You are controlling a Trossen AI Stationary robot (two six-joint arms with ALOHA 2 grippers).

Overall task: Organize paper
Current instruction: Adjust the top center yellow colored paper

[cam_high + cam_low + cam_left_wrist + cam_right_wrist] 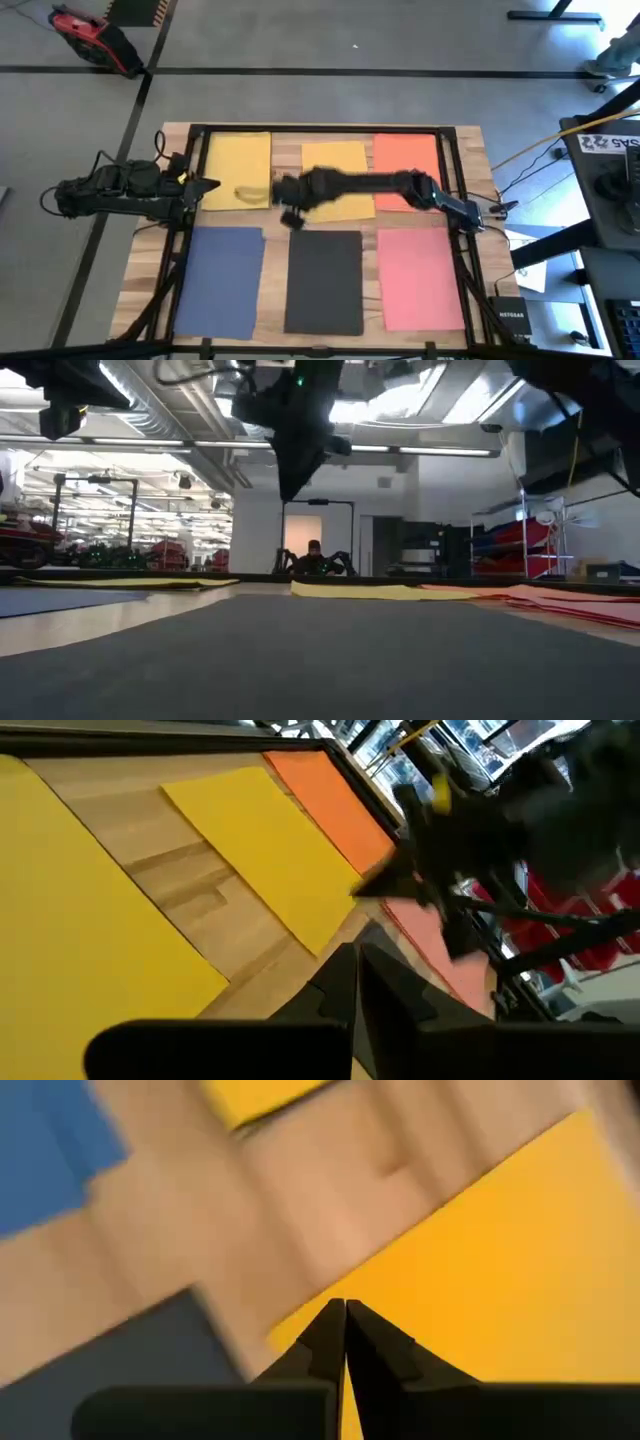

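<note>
Six sheets of paper lie flat on the wooden table. Along the far side are a yellow sheet, a second yellow sheet and an orange sheet. Along the near side are a blue sheet, a dark grey sheet and a pink sheet. My right gripper is shut and hangs above the middle yellow sheet's near left corner; the low view shows it clear of the table. My left gripper is shut, above the left yellow sheet's left edge.
A black frame runs along the table's far edge and down both sides. Strips of bare wood separate the sheets. My right arm reaches from the table's right across the orange and middle yellow sheets.
</note>
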